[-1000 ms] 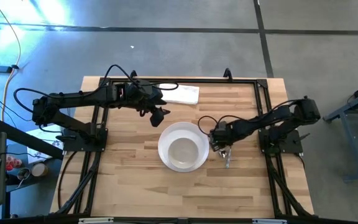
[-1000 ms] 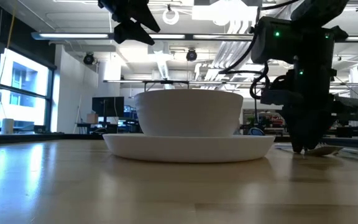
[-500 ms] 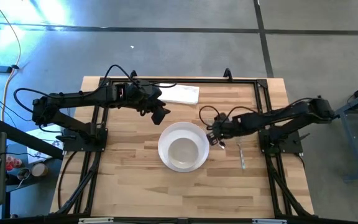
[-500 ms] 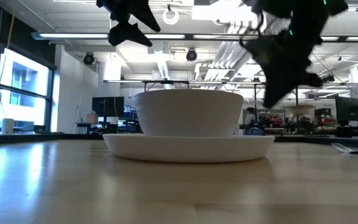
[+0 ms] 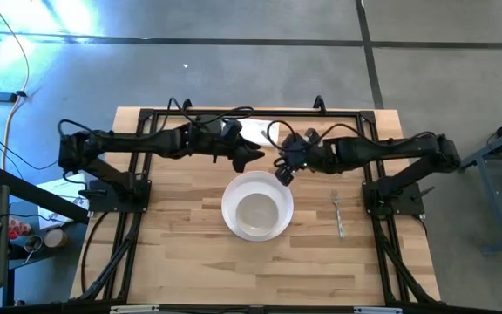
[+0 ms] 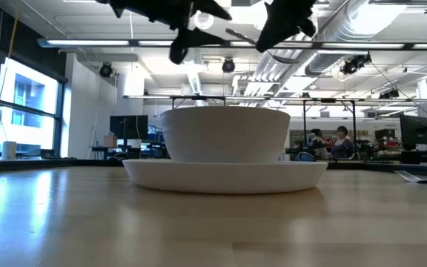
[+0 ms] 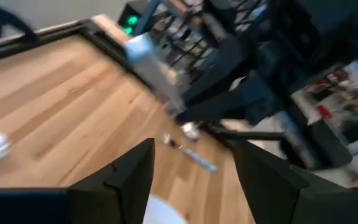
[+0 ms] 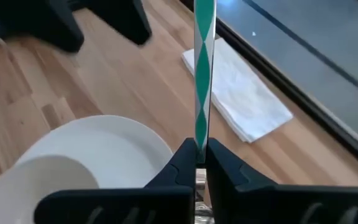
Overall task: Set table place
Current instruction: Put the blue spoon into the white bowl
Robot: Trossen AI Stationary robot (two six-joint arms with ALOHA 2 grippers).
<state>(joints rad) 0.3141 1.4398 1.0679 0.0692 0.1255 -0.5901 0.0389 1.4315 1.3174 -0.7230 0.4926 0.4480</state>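
Two dark, near-black jointed arms, thin black cables looping off each near the wrist. Black bases bolted on the black rail frame (image 5: 134,166) of the table (image 5: 181,262). Left gripper (image 7: 191,163): matte black, angular, wedge-shaped fingers. Right gripper (image 8: 199,157): black tapered fingers, green-and-white diamond-pattern strip between them. Green indicator light glowing near the right arm.

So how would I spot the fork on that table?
Start at the white plate with the bowl in the middle of the wooden table. The fork lies alone on bare planks toward the right arm's base, the only thin metal piece there.
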